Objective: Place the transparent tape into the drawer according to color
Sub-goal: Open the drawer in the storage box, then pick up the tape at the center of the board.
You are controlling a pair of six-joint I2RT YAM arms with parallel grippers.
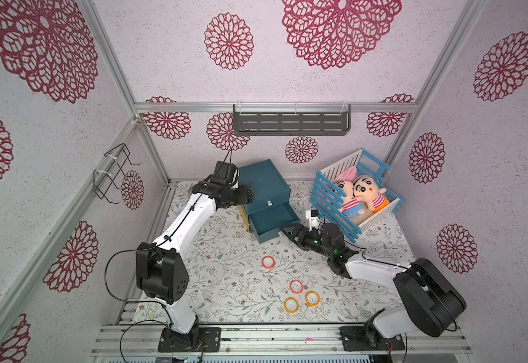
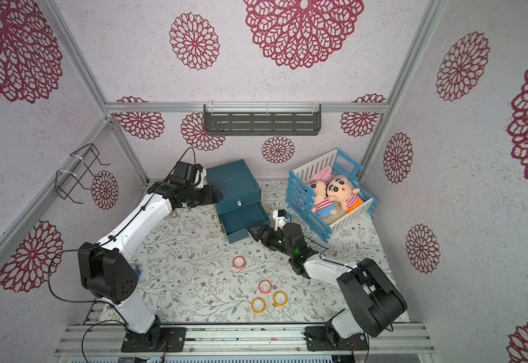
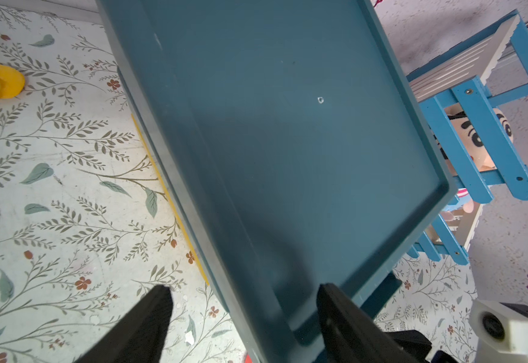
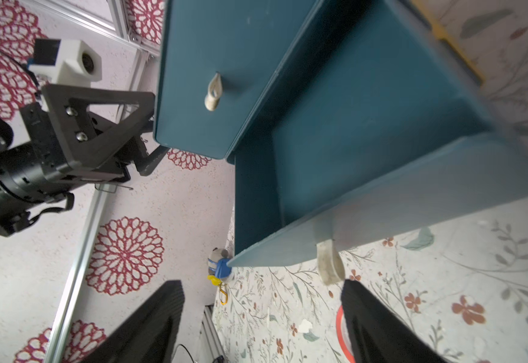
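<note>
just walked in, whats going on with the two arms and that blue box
Two robot arms are working on sorting tape rolls into a blue drawer cabinet. The left gripper is open, its jaws astride the cabinet's top rim. The right gripper is open just in front of the pull loop of the lower drawer, which is pulled out and looks empty. Two red rolls and two yellow-orange rolls lie on the table, none held.
</note>
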